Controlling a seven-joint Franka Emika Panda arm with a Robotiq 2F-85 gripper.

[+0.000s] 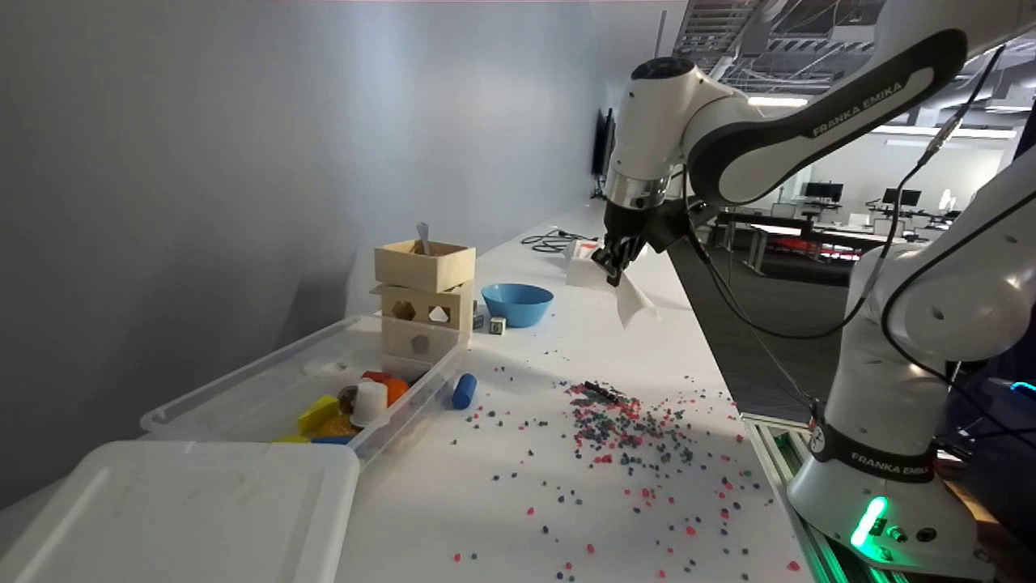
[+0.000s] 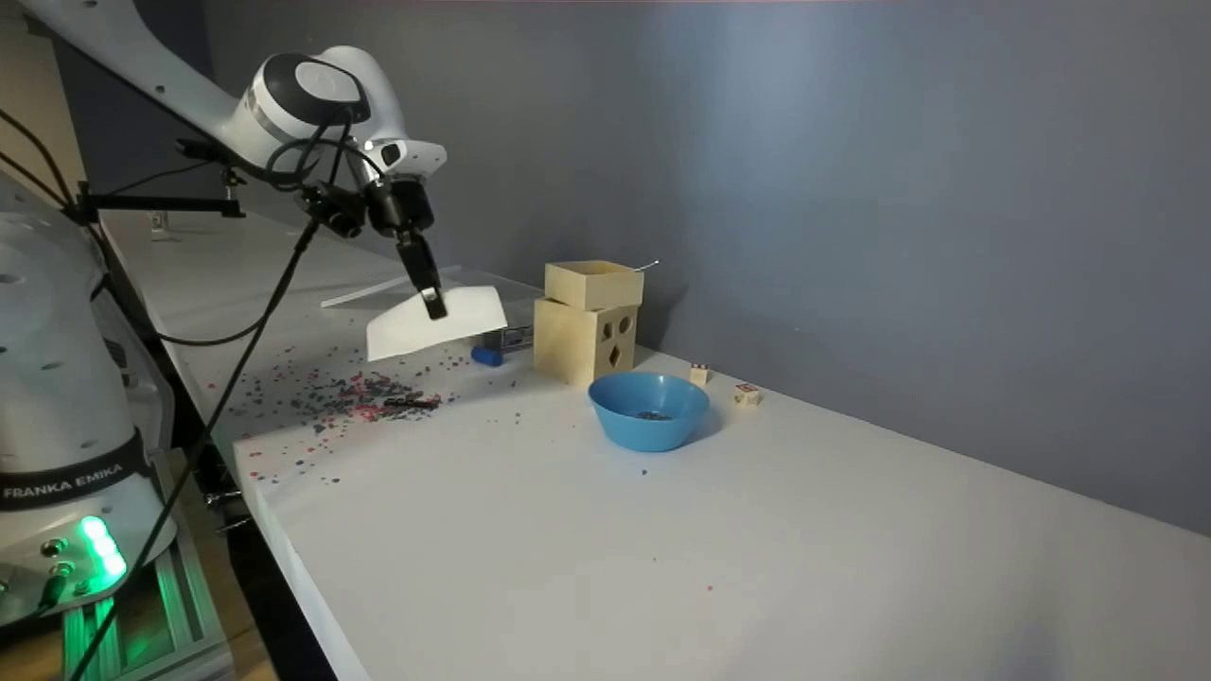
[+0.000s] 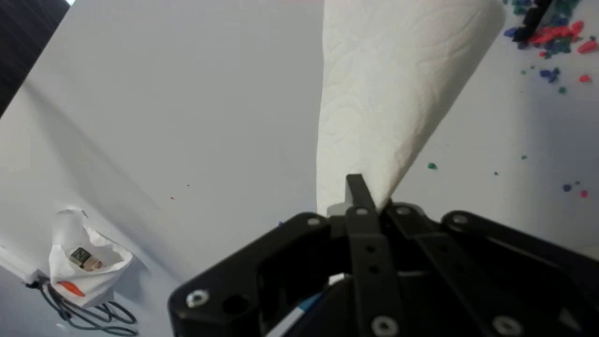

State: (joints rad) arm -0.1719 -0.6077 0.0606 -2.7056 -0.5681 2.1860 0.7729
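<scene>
Currently | you're pinching a paper towel, gripper closed | it's hanging above the table | colored bits are lying scattered

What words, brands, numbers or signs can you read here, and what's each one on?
"FRANKA EMIKA": on the black arm stripe, in an exterior view.
"FRANKA EMIKA": on the black base band, in both exterior views.
"N", perhaps a turned "Z": on the letter block in the white container, wrist view.
Too small to read: markings on the small blocks near the blue bowl.
Too blurred: the orange mark on the white container.
</scene>
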